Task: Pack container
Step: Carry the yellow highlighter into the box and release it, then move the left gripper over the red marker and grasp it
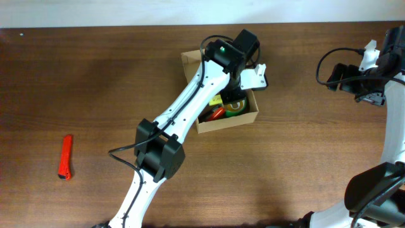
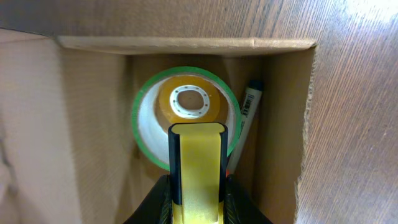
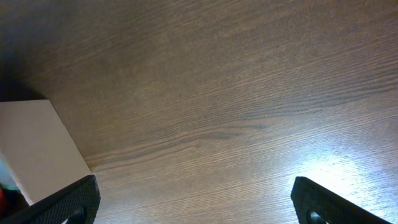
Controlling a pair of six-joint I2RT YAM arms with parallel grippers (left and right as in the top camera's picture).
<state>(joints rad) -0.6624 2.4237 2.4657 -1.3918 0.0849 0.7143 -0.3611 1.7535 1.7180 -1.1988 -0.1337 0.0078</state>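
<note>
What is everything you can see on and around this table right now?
cardboard box: one, tan, open, mid-table
tape roll: one, green-edged, inside box
marker: one, pale with dark cap, in box beside roll
red and yellow items: count unclear, in box, partly hidden
red object: one, on table, far left
table: one, dark brown wood
left gripper: holding yellow item, down in box at roll
right gripper: black fingers, open, above table, right

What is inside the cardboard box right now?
A green-rimmed tape roll, a marker beside it, and something red. The left arm covers the rest of the box.
</note>
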